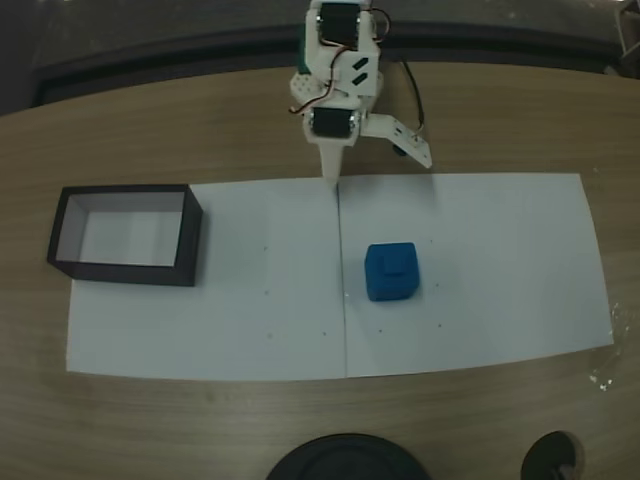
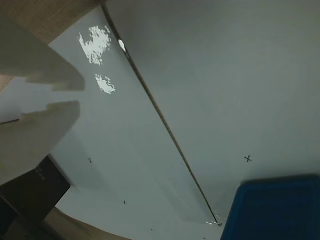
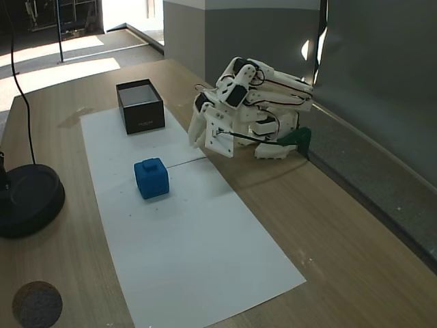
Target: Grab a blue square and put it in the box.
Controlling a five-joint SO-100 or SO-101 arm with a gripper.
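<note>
Paper sheets (image 1: 480, 270) are lying side by side on a wooden table (image 1: 120, 140) in a fixed view from above, their seam running down the middle. The blue square (image 1: 391, 272) is sitting on the right-hand sheet, just right of the seam. The box (image 1: 126, 235) is resting on the left sheet's upper left corner, well apart from the cube. The gripper (image 1: 375, 165) is hanging at the sheets' far edge, folded against the white arm (image 1: 335, 70), its two fingers splayed apart and holding nothing.

Wrist view is looking down across the paper: a pale finger (image 2: 30, 135) is entering from the left, the seam is crossing diagonally, and the blue square (image 2: 275, 210) is showing at the lower right corner, with the box's dark wall (image 2: 30, 192) at lower left.

Side fixed view is showing the arm (image 3: 259, 102) folded low beside the paper, the gripper (image 3: 205, 133) pointing down near its edge, the blue square (image 3: 151, 178) between the gripper and a black round base (image 3: 27, 198), the box (image 3: 140, 106) farther back.
</note>
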